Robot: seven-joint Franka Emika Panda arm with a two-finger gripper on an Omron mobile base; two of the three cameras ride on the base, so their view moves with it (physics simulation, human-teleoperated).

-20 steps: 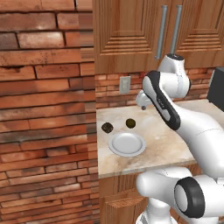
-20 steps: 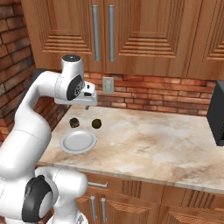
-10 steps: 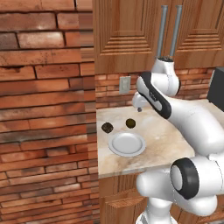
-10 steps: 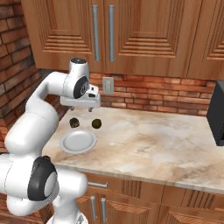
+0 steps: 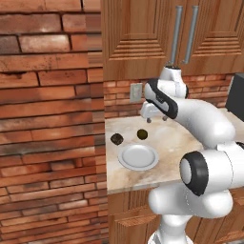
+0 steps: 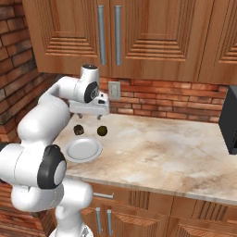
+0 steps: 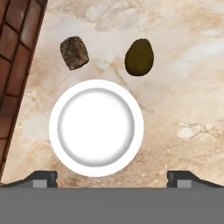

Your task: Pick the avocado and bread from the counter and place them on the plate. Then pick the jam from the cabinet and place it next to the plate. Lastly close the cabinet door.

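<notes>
Plate [image 7: 96, 127], white, round and bare, lies on the beige stone counter [image 6: 176, 143] near its left end, close to the front edge. We see two small dark items just beyond it, on the far side toward the brick backsplash, each apart from the plate's rim. The left one is the bread [image 7: 74, 53], a rough brown chunk, nearer the brick side wall [image 5: 47, 119]. The right one is the avocado [image 7: 139, 57], smooth, olive-dark and egg-shaped. The two sit near each other without touching.

We find the claw [image 6: 89, 116] hanging in the air high above the plate area and not touching anything. In the hand view its two dark fingertips [image 7: 41, 178] stand far apart at the bottom corners with nothing between them, so the claw is released and spread wide.

Above the counter run brown wooden wall cabinets [image 6: 139, 37] with long metal handles [image 6: 101, 34], their doors flat and closed as far as we can see. A wall outlet [image 6: 114, 90] sits on the backsplash behind the arm. A dark appliance [image 6: 230, 120] stands at the counter's right end.
</notes>
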